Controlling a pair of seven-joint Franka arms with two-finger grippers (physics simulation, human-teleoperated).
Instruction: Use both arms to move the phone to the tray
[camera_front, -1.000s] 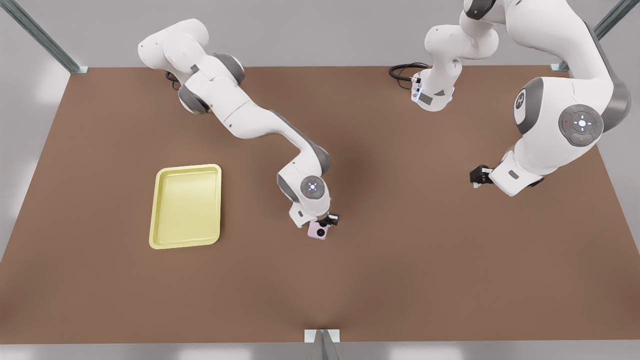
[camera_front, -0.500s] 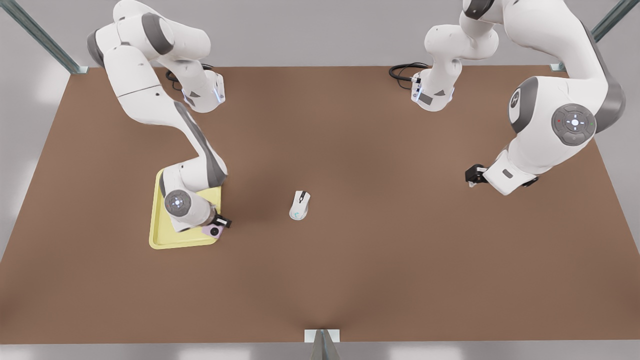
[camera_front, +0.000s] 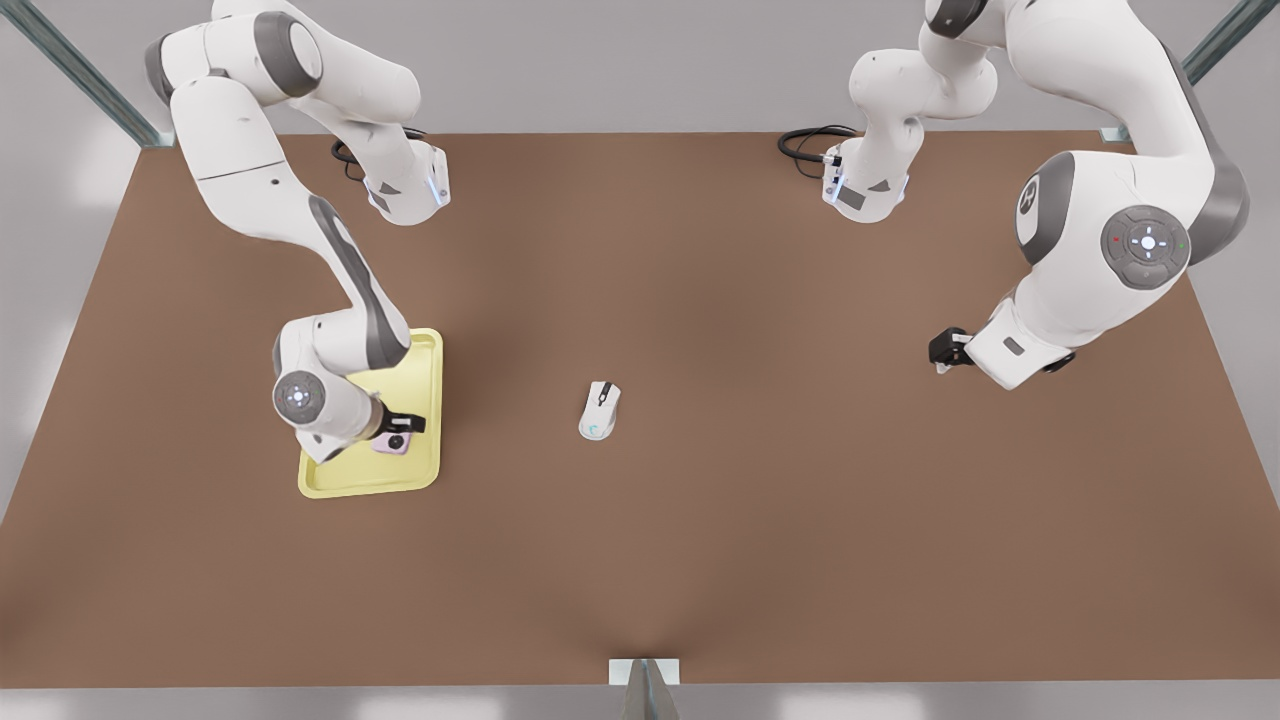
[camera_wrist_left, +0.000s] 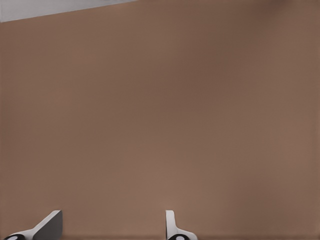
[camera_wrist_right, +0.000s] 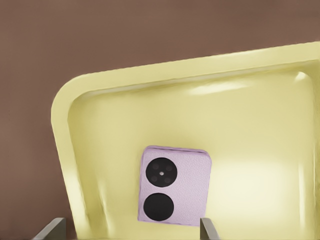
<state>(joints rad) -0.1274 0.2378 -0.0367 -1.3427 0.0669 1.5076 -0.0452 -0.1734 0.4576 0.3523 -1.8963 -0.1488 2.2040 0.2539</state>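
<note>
The pale pink phone (camera_front: 392, 441) (camera_wrist_right: 174, 192) lies face down with its two black circles showing, inside the pale yellow tray (camera_front: 420, 370) (camera_wrist_right: 250, 125), near the tray's front end. My right gripper (camera_front: 402, 424) (camera_wrist_right: 131, 231), on the arm at the front view's left, hangs just above the phone. It is open, its fingertips spread wider than the phone. My left gripper (camera_front: 945, 350) (camera_wrist_left: 112, 232), at the front view's right, waits open over bare brown table with nothing between its fingers.
A white computer mouse (camera_front: 600, 410) lies on the brown table (camera_front: 760, 500) midway between the arms. A black cable (camera_front: 805, 145) coils by the base of the arm on the front view's right. Metal frame posts stand at the table's corners and front edge.
The right arm has swung from the table's middle to the tray with the phone, which moved from the tray's right rim to inside it. The left arm barely shifted.
</note>
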